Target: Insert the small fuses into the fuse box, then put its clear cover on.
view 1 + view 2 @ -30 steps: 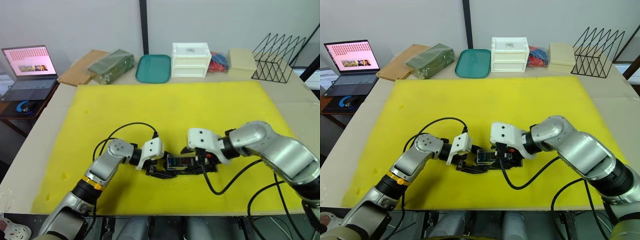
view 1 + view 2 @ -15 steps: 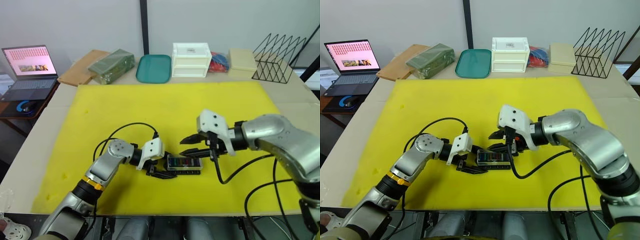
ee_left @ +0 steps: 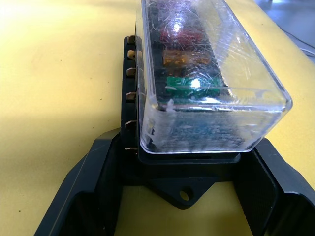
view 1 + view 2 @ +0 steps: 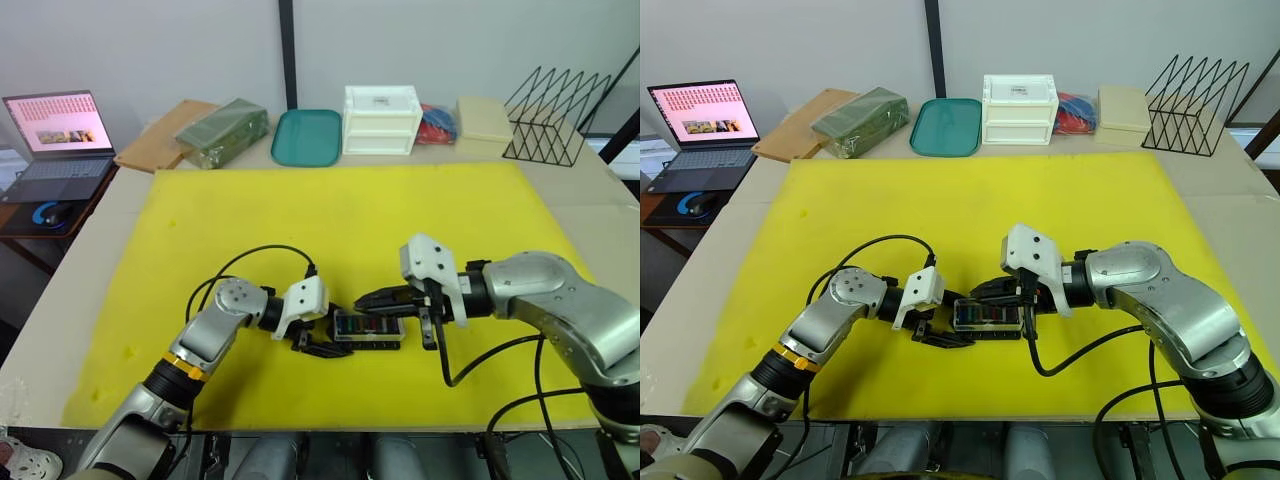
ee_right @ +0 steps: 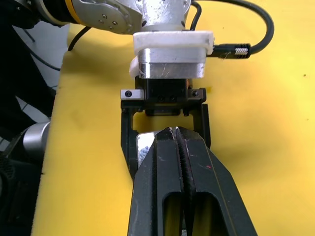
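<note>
**Cover on, closed right fingers poised to press it home**

The fuse box [image 3: 182, 182] sits on the yellow mat [image 4: 330, 220], near the front and about mid-width. The clear cover [image 3: 206, 73] is already over it, and the small fuses [image 3: 189, 83] show through the plastic in their slots: green nearest the left wrist camera, then brown and red beyond.

The left gripper [image 4: 322, 338] is clamped on the box's left end, its two fingers spread around the black base. The right gripper [image 5: 179, 147] has its fingers pressed together and points left over the cover's top; whether the tips touch the plastic I cannot tell.

Judging by this, the inserting is done and the cover step is nearly finished. The next move likely calls for a firm downward push with the closed right fingers while the left keeps the base steady, so the cover seats evenly along its length
</note>
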Tool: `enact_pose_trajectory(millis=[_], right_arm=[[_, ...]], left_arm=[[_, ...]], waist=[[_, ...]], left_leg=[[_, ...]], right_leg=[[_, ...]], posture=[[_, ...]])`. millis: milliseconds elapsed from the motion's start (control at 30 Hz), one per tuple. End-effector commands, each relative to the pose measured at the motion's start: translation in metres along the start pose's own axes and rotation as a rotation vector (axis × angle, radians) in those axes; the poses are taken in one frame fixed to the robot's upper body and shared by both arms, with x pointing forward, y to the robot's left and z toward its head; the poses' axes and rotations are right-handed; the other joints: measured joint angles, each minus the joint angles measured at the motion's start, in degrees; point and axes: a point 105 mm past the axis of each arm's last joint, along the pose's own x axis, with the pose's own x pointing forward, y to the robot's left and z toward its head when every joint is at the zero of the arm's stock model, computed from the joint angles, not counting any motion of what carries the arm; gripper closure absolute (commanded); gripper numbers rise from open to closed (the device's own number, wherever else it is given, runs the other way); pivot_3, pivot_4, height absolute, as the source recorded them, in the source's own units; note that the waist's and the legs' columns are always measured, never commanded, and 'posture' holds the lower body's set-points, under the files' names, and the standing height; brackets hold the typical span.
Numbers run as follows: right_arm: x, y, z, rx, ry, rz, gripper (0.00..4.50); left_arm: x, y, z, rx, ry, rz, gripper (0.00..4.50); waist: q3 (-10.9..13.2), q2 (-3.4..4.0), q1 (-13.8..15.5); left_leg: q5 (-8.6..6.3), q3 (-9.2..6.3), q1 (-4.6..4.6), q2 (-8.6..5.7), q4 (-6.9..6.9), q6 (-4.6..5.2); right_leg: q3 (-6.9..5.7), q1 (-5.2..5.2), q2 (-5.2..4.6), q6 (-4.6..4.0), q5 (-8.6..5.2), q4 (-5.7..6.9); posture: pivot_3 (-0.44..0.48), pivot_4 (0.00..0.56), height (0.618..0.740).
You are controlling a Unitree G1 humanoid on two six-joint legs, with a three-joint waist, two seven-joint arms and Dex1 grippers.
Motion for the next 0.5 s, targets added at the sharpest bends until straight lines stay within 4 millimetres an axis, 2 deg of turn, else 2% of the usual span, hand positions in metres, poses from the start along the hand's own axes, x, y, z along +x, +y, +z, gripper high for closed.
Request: enact_pose_trajectory(millis=[33, 100, 133, 167, 200, 300, 500], right_arm=[[0.012, 0.005, -0.012, 0.043, -0.023, 0.014, 4.47], [0.025, 0.003, -0.052, 0.063, 0.119, -0.009, 4.47], [0.028, 0.015, -0.080, 0.043, 0.235, 0.042, 4.47], [0.029, 0.021, -0.096, 0.034, 0.292, 0.069, 4.47], [0.029, 0.024, -0.103, 0.048, 0.314, 0.073, 4.47], [0.029, 0.016, -0.104, 0.050, 0.306, 0.033, 4.47], [0.027, 0.013, -0.095, 0.027, 0.290, 0.026, 4.47]], left_arm=[[0.009, -0.013, -0.010, -0.017, 0.034, -0.069, 1.77], [0.009, -0.014, -0.010, -0.021, 0.032, -0.069, 1.77], [0.009, -0.014, -0.010, -0.022, 0.032, -0.069, 1.77], [0.009, -0.014, -0.010, -0.023, 0.032, -0.068, 1.77], [0.010, -0.014, -0.010, -0.022, 0.032, -0.069, 1.77], [0.010, -0.015, -0.010, -0.024, 0.032, -0.069, 1.77], [0.008, -0.015, -0.012, -0.027, 0.040, -0.064, 1.77]], waist=[[0.00, -0.01, -0.02], [-0.02, -0.01, -0.07], [-0.04, 0.04, -0.13], [-0.19, 0.14, -0.20], [-0.56, 0.03, -0.20], [-0.89, -0.22, -0.13], [-1.10, -0.34, -0.16]], left_leg=[[0.00, -0.01, 0.00, 0.00, 0.00, 0.00], [0.00, 0.00, 0.02, 0.01, 0.00, 0.00], [0.00, 0.00, 0.04, 0.00, 0.00, 0.00], [0.00, 0.03, 0.04, 0.00, 0.00, 0.00], [0.00, 0.05, 0.17, 0.00, -0.05, 0.00], [-0.06, -0.07, 1.09, 0.13, -0.43, 0.05], [-0.13, -0.07, 1.25, 0.13, -0.47, 0.16]], right_leg=[[0.00, 0.00, 0.00, 0.00, 0.00, 0.00], [0.00, 0.01, 0.02, 0.00, 0.00, 0.00], [0.00, 0.02, 0.01, 0.00, 0.00, 0.00], [0.02, 0.00, 0.01, 0.00, 0.00, 0.00], [0.04, 0.08, 0.02, 0.00, 0.00, 0.00], [-0.03, 1.10, 0.16, 0.00, -0.02, -0.50], [-0.02, 1.28, 0.17, 0.02, -0.03, -0.63]], posture=[[0.000, 0.150, 0.740], [0.000, 0.150, 0.740], [0.000, 0.150, 0.740], [0.000, 0.150, 0.740], [0.000, 0.150, 0.740], [0.000, 0.150, 0.740], [0.000, 0.150, 0.740]])
